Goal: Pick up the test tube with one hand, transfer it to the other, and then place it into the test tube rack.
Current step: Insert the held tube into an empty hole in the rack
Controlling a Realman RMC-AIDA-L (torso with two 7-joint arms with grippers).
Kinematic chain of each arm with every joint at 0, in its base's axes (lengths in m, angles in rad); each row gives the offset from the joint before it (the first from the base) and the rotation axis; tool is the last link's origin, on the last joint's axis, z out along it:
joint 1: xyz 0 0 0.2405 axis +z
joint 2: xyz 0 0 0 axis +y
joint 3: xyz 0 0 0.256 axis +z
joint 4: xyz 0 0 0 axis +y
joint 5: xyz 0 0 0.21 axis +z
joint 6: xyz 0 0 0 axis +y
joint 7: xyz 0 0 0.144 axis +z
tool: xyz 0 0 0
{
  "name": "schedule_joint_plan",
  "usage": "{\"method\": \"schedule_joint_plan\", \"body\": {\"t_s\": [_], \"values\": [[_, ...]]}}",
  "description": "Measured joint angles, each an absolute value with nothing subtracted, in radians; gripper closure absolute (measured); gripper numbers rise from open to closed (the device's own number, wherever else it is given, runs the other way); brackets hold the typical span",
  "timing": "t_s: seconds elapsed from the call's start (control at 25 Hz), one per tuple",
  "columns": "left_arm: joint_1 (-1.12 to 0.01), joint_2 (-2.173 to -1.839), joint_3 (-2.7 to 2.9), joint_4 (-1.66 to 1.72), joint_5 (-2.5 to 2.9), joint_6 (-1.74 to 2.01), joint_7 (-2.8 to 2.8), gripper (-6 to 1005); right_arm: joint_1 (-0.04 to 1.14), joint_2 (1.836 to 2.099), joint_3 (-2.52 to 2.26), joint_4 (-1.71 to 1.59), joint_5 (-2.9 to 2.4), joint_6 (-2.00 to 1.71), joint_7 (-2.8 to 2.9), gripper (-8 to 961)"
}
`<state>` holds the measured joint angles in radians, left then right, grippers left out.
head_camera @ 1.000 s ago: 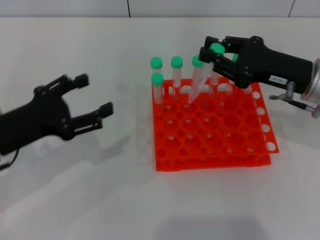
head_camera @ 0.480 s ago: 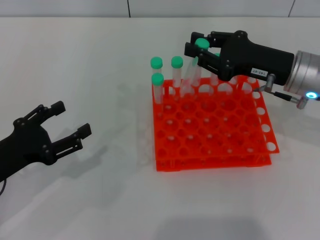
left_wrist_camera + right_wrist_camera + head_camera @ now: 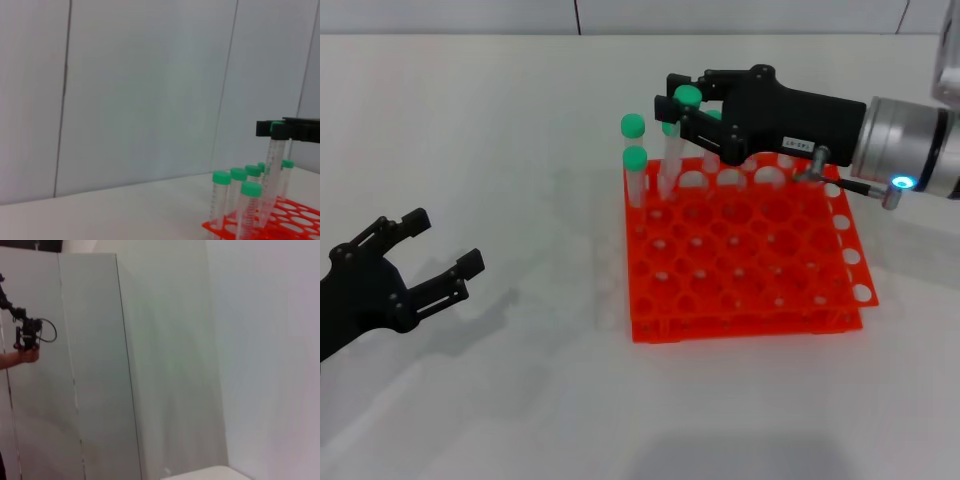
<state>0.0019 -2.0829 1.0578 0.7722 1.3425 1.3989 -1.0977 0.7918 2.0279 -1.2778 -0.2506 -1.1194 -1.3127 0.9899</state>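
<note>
My right gripper [image 3: 682, 104], black with a small white label, is shut on the test tube [image 3: 673, 148] near its green cap. The tube hangs tilted over the back-left corner of the orange-red rack [image 3: 740, 326], its lower end close to the holes. The left wrist view shows the same tube [image 3: 272, 170] held under the black fingers [image 3: 287, 128], above the rack [image 3: 285, 222]. My left gripper [image 3: 445, 240] is open and empty, low over the table at the far left.
Two green-capped tubes [image 3: 634, 150] stand in the rack's back-left corner, and more stand behind my right gripper. They also show in the left wrist view [image 3: 235, 200]. The right wrist view shows mostly walls, with a person's arm and a black device at the left edge and a white surface at the bottom.
My right gripper has carried the tube leftward along the rack's back row. My left gripper has drawn back, left and lower, still open.
</note>
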Motion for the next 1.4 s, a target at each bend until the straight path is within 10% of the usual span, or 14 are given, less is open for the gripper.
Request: {"method": "schedule_joint_plan", "body": {"t_s": [1.4], "values": [[-0.027, -2.082, 1.049, 0.725, 1.338, 1.405, -1.077, 106, 0.749, 2.028, -1.45, -0.31, -1.045, -1.167, 0.975, 701]]}}
